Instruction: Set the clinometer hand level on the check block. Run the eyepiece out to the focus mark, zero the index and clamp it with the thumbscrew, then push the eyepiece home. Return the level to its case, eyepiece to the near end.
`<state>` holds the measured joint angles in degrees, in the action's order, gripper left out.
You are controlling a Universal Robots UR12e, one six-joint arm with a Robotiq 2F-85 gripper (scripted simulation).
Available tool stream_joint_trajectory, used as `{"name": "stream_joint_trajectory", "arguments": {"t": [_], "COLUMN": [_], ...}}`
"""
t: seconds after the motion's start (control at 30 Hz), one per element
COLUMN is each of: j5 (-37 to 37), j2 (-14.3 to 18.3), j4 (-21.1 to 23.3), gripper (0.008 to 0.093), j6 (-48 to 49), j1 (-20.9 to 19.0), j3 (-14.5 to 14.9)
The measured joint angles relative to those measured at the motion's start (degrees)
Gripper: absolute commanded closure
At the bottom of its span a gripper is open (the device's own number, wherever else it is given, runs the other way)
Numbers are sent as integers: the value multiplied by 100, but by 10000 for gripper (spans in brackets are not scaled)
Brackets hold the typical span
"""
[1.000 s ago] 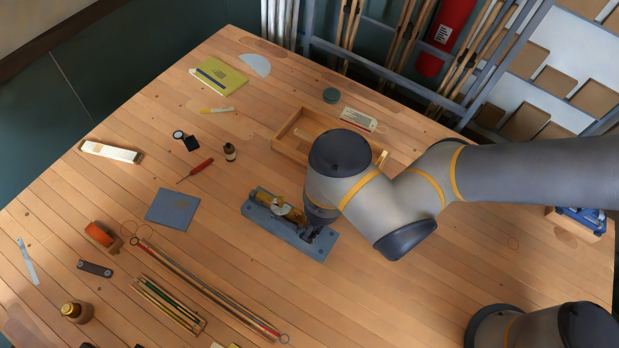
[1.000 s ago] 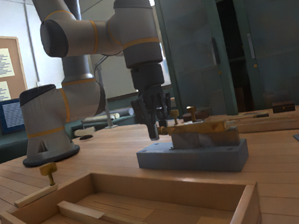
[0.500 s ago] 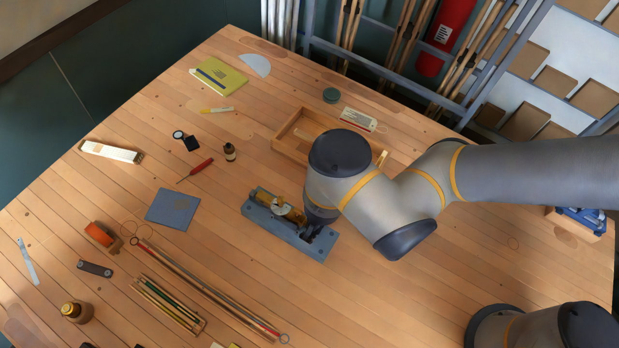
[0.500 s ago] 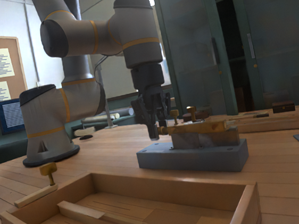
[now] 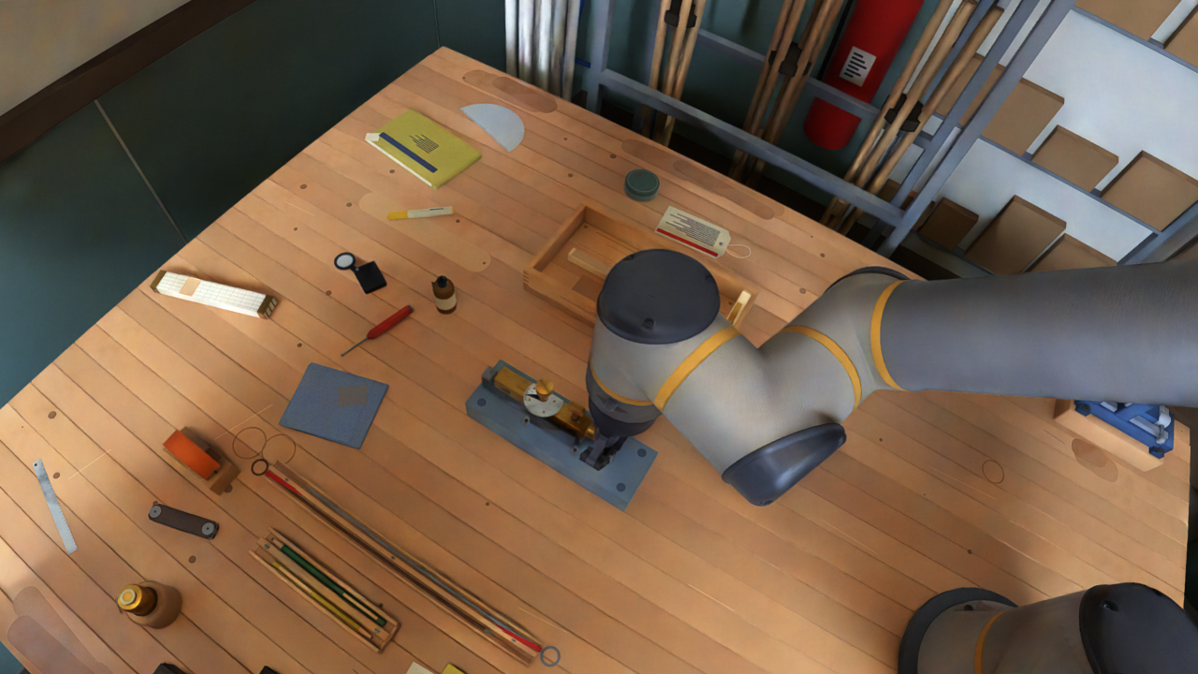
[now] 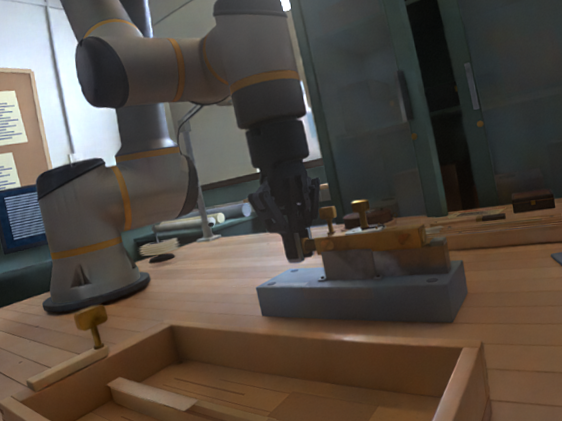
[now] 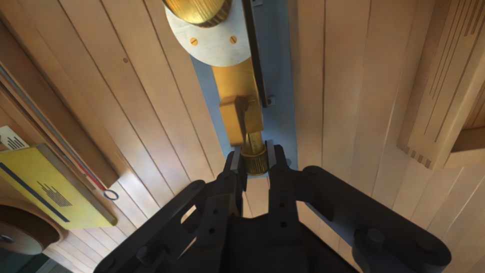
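The knurled brass eyepiece [image 7: 254, 162] at the end of the hand level is gripped by my closed gripper [image 7: 253, 159] [image 6: 296, 248] [image 5: 601, 453]. The brass hand level [image 5: 544, 404] [image 6: 370, 240] lies flat on the grey-blue check block [image 5: 560, 436] [image 6: 362, 290] in the middle of the bench. Its white index disc [image 7: 210, 44] [image 5: 542, 401] carries a brass knob, and a brass thumbscrew [image 7: 237, 112] [image 6: 327, 212] stands between the disc and the eyepiece. The open wooden case [image 6: 248, 388] [image 5: 586, 260] sits behind the block, partly hidden by my arm.
A rack with poles and a red extinguisher [image 5: 859, 59] stands behind the bench. A brown bottle [image 5: 444, 293], red screwdriver [image 5: 381, 327] and blue pad [image 5: 335, 404] lie left of the block. A yellow notebook [image 5: 426, 147] and long scale rods [image 5: 402, 553] lie further off.
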<state>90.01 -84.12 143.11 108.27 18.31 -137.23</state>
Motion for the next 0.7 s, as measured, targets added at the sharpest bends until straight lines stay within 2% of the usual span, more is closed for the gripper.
{"name": "stream_joint_trajectory", "arguments": {"t": [0.2,0.7], "j5": [0,-5], "j2": [0,-23], "j4": [0,39], "gripper": [934,934], "j6": [0,9], "j1": [0,9], "j3": [0,-36]}}
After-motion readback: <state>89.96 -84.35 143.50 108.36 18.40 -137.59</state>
